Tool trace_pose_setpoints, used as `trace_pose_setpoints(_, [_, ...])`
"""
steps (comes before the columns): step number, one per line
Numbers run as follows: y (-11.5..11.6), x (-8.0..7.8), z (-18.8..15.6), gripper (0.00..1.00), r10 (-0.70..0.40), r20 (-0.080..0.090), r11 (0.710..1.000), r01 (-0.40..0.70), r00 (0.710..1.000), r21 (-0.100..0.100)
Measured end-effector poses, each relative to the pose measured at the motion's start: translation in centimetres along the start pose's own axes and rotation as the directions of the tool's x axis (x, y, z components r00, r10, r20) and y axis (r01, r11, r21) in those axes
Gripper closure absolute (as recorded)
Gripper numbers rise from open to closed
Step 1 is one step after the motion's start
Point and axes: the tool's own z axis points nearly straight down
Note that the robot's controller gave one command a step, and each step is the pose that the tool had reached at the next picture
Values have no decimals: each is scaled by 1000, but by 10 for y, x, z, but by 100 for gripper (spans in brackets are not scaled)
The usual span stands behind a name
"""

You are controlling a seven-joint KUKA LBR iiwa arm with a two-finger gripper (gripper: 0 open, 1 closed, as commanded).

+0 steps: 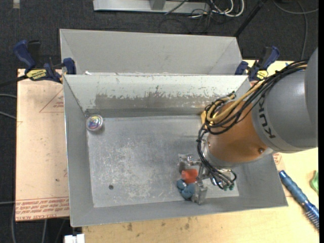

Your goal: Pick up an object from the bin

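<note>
- Orange-red small rounded lump [190,175] and blue crumpled scrap [184,186], touching each other, at 5 o'clock on floor of grey metal bin [126,156], right at gripper [195,182].
- Gripper state: open or closed, cannot tell.
- Judged light and small, prone to rolling or slipping; best taken across lump's middle.
- Shiny silver round ball [94,122] at 10 o'clock, well apart.

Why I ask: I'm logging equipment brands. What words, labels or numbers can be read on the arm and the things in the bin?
"KUK": black letters on the grey arm, the rest of the word hidden.
No readable text on the round shiny thing, the orange thing or the blue thing.
</note>
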Motion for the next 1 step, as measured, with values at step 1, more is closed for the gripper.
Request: trace_pose_setpoints(1, [0,4,1,100,0,-13,1000,0,1000,-1])
